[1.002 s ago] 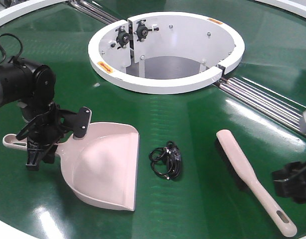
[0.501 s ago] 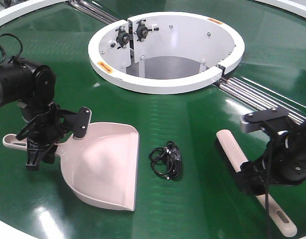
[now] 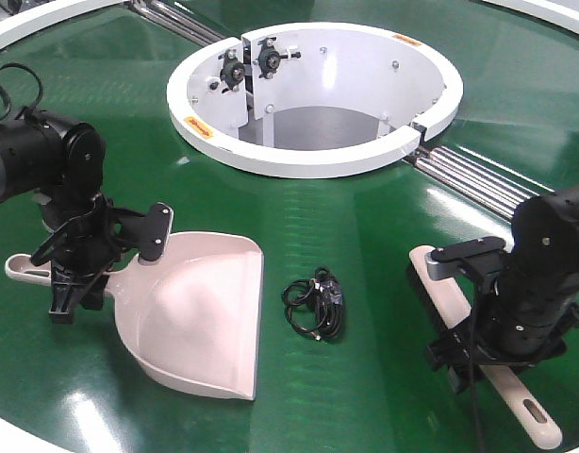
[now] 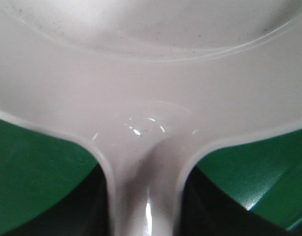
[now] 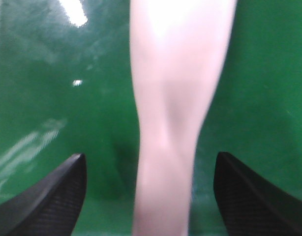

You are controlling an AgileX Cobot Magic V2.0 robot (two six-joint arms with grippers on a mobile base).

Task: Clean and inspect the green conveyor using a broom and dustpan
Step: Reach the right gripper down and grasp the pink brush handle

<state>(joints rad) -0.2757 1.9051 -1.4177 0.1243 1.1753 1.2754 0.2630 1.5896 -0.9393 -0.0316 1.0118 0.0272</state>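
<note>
The beige-pink dustpan lies on the green conveyor, mouth toward the right. My left gripper is shut on its handle, whose slotted end sticks out to the left. In the left wrist view the dustpan handle runs between the dark jaws of my left gripper. The broom lies at the right, bristles down. My right gripper hovers low over its handle. In the right wrist view the broom handle sits between the open fingers of my right gripper, untouched.
A black coiled cable bundle lies on the belt between dustpan and broom. Behind them stands the large white ring opening. Metal rollers run back-left to right past it. The white rim borders the near edge.
My right arm has come in from the right edge and now stands over the broom's handle with the fingers astride it. The left arm and dustpan have not moved.
</note>
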